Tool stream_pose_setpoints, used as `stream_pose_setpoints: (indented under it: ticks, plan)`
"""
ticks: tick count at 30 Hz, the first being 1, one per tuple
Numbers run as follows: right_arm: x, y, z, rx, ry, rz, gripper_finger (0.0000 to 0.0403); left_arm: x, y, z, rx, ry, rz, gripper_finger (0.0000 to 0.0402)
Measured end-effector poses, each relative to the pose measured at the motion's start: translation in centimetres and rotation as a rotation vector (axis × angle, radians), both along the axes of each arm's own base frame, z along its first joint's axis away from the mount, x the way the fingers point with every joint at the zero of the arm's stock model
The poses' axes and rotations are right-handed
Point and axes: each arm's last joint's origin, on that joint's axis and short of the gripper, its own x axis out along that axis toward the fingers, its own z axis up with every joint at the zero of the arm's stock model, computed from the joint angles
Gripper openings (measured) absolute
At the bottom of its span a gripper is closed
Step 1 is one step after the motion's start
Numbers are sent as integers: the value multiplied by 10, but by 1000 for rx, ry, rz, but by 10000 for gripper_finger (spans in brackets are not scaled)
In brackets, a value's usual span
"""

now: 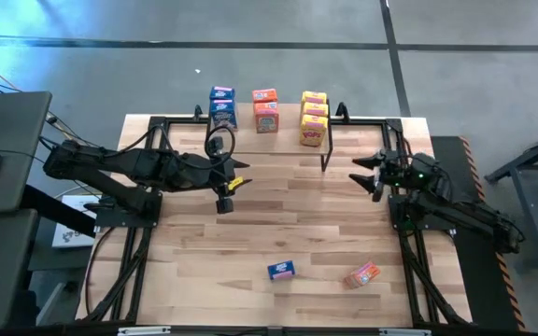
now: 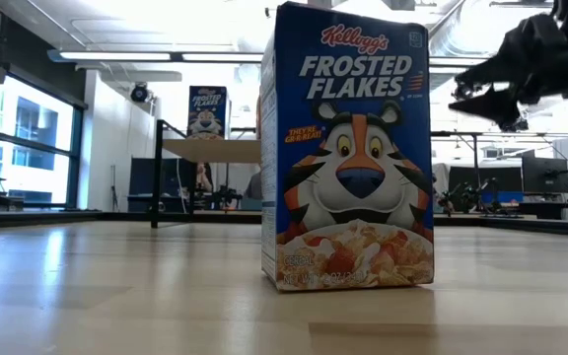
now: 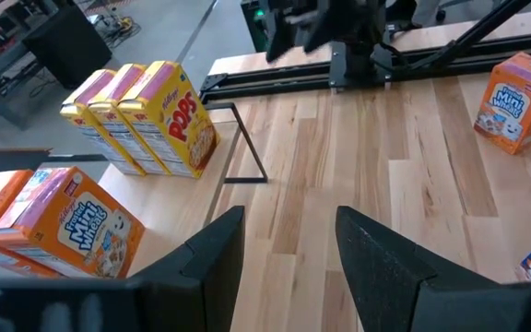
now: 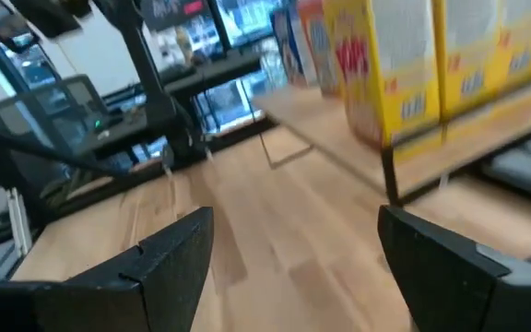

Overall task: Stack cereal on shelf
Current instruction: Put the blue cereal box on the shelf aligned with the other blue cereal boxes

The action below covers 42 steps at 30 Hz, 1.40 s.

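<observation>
The left gripper (image 1: 224, 191) hangs empty over the table's middle, fingers slightly apart; the right gripper (image 1: 370, 175) moves, open wide, beside the shelf (image 1: 288, 140). Seven boxes stand there already. I judge the blue box (image 1: 281, 270) and orange box (image 1: 363, 274) near the front edge come next, needing a long reach.

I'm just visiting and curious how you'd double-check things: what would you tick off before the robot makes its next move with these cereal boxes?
1. Left hand free to grab: ok, nothing between its fingers, gap narrow.
2. Right hand free: ok, open and empty.
3. Boxes left to fetch: ok, a blue box and an orange box sit on the table near its front edge.
4. Room on the shelf: ok, bare top in front of the boxes there.
5. Orange box upright: cannot tell.
6. Path between hands and loose boxes: ok, bare wood.
</observation>
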Motion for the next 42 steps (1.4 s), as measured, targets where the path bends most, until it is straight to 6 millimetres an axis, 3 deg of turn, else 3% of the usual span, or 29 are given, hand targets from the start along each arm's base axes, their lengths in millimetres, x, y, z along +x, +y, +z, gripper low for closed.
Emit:
stream_pose_setpoints:
  ticks: [6,12,18,29,42]
  plan:
    - [6,2,-24,56,57,61,299,0,0,0,0,0,0,163]
    - [9,12,-32,63,110,158,299,0,0,0,0,0,0,163]
    - [9,16,-39,32,197,115,299,0,0,0,0,0,0,163]
    - [9,18,-41,-56,244,54,299,0,0,0,-9,-4,5,163]
    - [9,18,-41,-76,252,59,299,2,-3,-1,-163,-56,73,163]
